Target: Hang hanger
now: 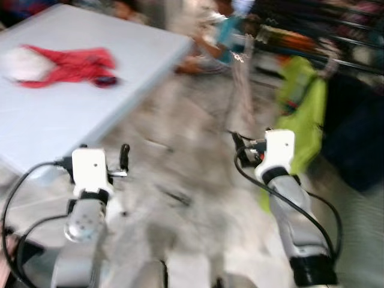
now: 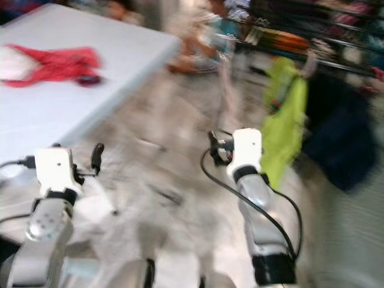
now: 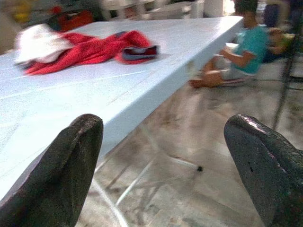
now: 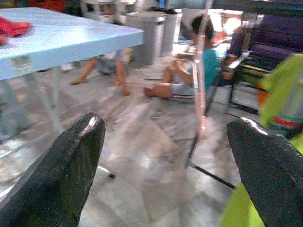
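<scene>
Both tools, left tool (image 1: pixel 123 157) and right tool (image 1: pixel 239 144), gape wide w/ nothing held. No hanger discernible; blurred rail (image 1: pixel 336 60) w/ lime garment (image 1: pixel 306 114) lies ahead-right, nearer right arm.

red cloth (image 3: pixel 90 47) — smooth pale table (image 1: pixel 54 114) — glossy black fingers (image 4: pixel 71 165)

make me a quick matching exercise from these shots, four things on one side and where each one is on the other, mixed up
1. red garment
2. lime green garment
3. person in teal top
4. left pincer

a. hanging at the clothes rack
b. open, beside the table's edge
c. lying on the pale table
d. sitting on the floor

Pairs: 1-c, 2-a, 3-d, 4-b
</scene>
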You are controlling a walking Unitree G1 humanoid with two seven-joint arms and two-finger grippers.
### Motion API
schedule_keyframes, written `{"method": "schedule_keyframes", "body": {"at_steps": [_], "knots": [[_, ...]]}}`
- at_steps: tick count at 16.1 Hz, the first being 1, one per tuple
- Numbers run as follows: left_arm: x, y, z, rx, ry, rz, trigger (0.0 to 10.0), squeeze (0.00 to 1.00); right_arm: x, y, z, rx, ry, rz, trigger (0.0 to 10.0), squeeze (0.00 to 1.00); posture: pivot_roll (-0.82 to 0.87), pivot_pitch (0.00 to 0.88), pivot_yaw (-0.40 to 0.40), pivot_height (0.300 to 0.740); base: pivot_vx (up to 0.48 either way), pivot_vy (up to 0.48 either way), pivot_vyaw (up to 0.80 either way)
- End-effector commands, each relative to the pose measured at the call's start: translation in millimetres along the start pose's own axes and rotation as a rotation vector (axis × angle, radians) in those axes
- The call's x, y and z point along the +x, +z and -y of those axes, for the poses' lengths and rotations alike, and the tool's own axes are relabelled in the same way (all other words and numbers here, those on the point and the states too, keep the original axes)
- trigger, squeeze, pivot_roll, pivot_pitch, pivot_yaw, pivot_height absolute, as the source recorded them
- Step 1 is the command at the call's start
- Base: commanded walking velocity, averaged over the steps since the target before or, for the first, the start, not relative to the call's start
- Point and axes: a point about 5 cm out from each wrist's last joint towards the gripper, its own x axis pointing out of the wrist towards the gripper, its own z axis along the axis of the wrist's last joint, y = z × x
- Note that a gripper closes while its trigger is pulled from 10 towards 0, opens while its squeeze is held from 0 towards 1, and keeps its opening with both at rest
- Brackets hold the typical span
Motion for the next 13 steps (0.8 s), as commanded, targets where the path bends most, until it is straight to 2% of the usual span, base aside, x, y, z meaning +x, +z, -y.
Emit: {"method": "schedule_keyframes", "body": {"at_steps": [1,12,13], "knots": [[-0.3,1.1,-1.5,0.008,0.001,-0.003,10.0,0.0,-0.5,0.7,1.4,0.012,-0.008,0.007,10.0,0.0,0.03,0.114,0.0,0.74,0.0,0.0,0.8],[2.5,3.0,-3.5,0.043,0.02,0.001,10.0,0.0,2.2,2.0,-2.7,0.046,0.018,0.015,10.0,0.0,0.04,0.121,-0.005,0.74,0.0,0.0,0.8],[2.8,2.2,-2.8,0.037,0.02,-0.005,10.0,0.0,2.6,2.5,-3.1,0.066,0.018,0.019,10.0,0.0,0.04,0.121,-0.005,0.74,0.0,0.48,0.64]]}}
